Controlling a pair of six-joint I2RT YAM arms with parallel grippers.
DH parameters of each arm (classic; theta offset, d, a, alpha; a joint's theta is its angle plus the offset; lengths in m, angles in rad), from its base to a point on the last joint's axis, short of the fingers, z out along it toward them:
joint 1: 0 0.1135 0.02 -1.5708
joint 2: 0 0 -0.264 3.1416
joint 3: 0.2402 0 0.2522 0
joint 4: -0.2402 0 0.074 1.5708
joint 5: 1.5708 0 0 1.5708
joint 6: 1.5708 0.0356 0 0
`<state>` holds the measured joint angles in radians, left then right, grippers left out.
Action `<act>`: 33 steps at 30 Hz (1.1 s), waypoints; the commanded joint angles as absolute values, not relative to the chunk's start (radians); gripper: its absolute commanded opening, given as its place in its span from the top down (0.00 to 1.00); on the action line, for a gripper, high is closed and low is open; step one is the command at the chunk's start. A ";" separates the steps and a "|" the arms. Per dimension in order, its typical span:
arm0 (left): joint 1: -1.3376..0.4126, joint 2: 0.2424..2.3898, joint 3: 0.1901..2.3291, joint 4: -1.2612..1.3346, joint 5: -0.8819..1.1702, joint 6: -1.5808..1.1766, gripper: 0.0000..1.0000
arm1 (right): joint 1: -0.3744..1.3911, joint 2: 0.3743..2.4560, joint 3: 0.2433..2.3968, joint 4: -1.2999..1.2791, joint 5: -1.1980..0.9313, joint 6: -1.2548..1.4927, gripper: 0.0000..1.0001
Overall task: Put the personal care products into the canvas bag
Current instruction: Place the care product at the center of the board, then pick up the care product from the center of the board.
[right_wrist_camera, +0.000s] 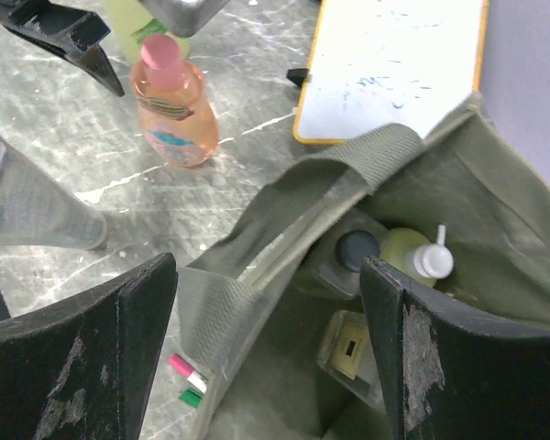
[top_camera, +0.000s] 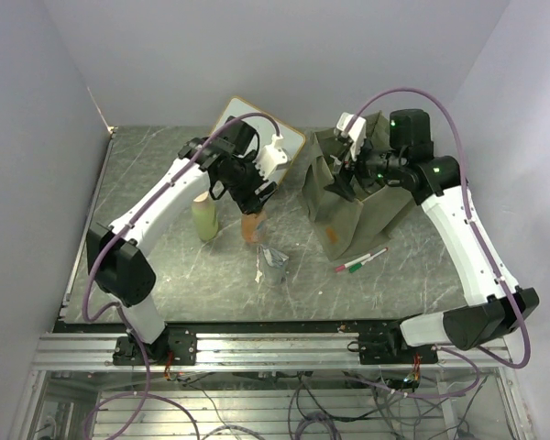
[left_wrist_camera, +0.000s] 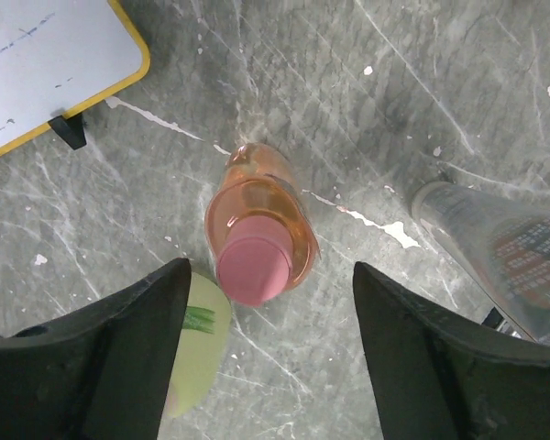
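Observation:
The orange-pink bottle [top_camera: 253, 225] stands upright on the table; in the left wrist view [left_wrist_camera: 257, 238] its pink cap shows from above. My left gripper [top_camera: 257, 197] is open and empty, its jaws on either side above the cap. The pale-green bottle [top_camera: 204, 217] stands to its left and the clear pouch [top_camera: 273, 266] in front of it. My right gripper [top_camera: 348, 174] is open and empty over the mouth of the olive canvas bag [top_camera: 353, 206]. Inside the bag [right_wrist_camera: 284, 220] lie a yellow-green pump bottle [right_wrist_camera: 412, 257] and two clear square glass bottles [right_wrist_camera: 353, 252]. No amber bottle shows.
A yellow-framed whiteboard [top_camera: 257, 128] lies behind the left gripper, next to the bag. Red and green marker pens [top_camera: 359, 261] lie on the table in front of the bag. The walls close in the back and sides.

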<state>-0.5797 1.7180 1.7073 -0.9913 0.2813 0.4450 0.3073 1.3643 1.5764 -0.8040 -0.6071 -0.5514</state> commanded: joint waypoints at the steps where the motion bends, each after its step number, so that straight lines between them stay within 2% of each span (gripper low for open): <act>1: -0.578 1.631 1.732 -0.960 0.282 0.441 0.14 | 0.360 1.389 1.619 -0.823 -0.619 -0.590 0.20; 5: -0.527 1.561 1.692 -0.902 0.246 0.403 0.09 | 0.418 1.421 1.637 -0.780 -0.597 -0.544 0.19; 10: -0.363 1.482 1.657 -0.836 0.260 0.321 0.09 | 0.539 1.485 1.679 -0.742 -0.567 -0.512 0.20; 14: -0.237 1.416 1.622 -0.771 0.191 0.252 0.06 | 0.606 1.576 1.718 -0.690 -0.531 -0.411 0.20; 19: -0.117 1.351 1.570 -0.702 0.113 0.178 0.00 | 0.681 1.712 1.773 -0.645 -0.383 -0.290 0.20; 28: -0.083 1.300 1.511 -0.681 0.074 0.195 0.01 | 0.776 1.857 1.836 -0.637 -0.212 -0.207 0.22; 33: -0.081 1.276 1.494 -0.681 0.081 0.209 0.00 | 0.807 1.905 1.846 -0.652 -0.156 -0.202 0.28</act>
<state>-0.0887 1.3106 1.5040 -0.7238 0.0963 0.2047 0.7876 1.8786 1.8126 -0.6540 -0.2279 -0.2302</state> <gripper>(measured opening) 0.997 0.741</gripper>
